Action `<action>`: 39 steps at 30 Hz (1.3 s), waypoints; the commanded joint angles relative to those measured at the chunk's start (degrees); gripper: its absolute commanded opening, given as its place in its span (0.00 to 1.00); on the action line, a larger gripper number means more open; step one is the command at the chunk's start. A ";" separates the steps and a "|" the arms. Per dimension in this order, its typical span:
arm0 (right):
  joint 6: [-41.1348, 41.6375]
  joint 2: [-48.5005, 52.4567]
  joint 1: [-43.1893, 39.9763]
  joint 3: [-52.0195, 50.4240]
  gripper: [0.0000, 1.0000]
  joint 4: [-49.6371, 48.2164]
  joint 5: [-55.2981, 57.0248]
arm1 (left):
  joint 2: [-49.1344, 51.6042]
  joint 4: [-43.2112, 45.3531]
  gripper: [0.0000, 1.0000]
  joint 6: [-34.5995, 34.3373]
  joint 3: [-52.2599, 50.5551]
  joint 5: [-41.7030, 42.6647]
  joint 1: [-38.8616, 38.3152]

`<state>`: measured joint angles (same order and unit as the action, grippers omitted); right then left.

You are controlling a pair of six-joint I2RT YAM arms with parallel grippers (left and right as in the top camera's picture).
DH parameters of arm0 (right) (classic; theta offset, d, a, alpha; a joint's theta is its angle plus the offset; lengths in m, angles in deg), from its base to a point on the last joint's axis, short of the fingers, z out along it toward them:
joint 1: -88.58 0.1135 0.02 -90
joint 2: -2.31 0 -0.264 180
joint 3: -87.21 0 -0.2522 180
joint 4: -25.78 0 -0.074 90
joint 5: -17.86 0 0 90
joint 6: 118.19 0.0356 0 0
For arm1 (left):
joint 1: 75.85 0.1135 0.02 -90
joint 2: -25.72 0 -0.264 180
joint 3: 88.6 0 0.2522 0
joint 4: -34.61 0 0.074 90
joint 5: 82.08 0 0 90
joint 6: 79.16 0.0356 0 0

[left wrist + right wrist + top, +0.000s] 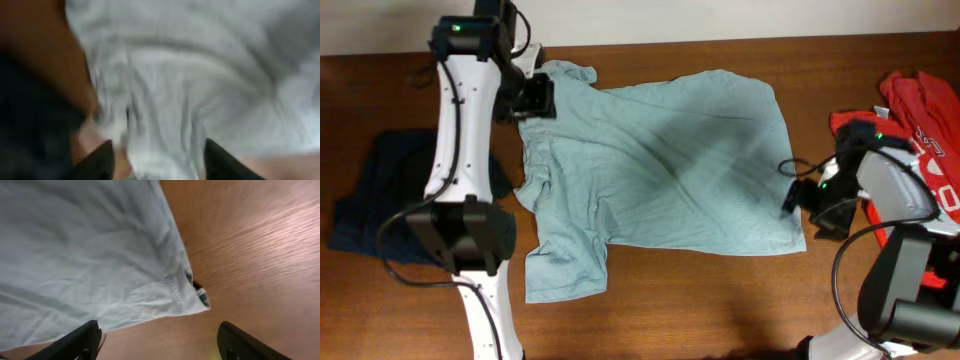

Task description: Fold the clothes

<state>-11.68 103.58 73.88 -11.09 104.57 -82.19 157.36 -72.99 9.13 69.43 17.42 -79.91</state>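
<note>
Lying spread flat on the wooden table (pixel 720 300), the pale teal T-shirt (pixel 660 160) has its collar end toward the left arm and its hem toward the right arm.

The left gripper (pixel 532 98) hangs over the collar end, close to the far sleeve. Its wrist view is blurred, but the two dark fingers (pixel 97 160) stand apart. Rumpled cloth lies under and ahead of the gap and is not pinched between them.

The right gripper (pixel 162 342) sits low just beside the hem, toward its near corner. Its fingers (pixel 85 340) are spread wide with nothing between them. The stitched hem corner rests on the table just ahead of the gap. From there the shirt runs off ahead on one finger's side, and bare wood lies ahead of the other finger.

A dark navy garment (pixel 380 190) lies crumpled on the table on the outer side of the left arm, behind that gripper. It is near the shirt's edge, and the arm hides whether the two touch. A red shirt (pixel 920 100) with white lettering lies on the outer side of the right arm, apart from the teal one.
</note>
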 commanded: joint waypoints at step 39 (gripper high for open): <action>5.79 0.00 -0.07 -17.11 0.05 -23.30 -5.84 | -42.75 21.29 0.57 -19.17 -87.80 2.29 -0.39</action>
<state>-5.51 101.57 73.60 -26.45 81.97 -87.32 116.03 -53.19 -7.29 -14.35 16.35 -80.24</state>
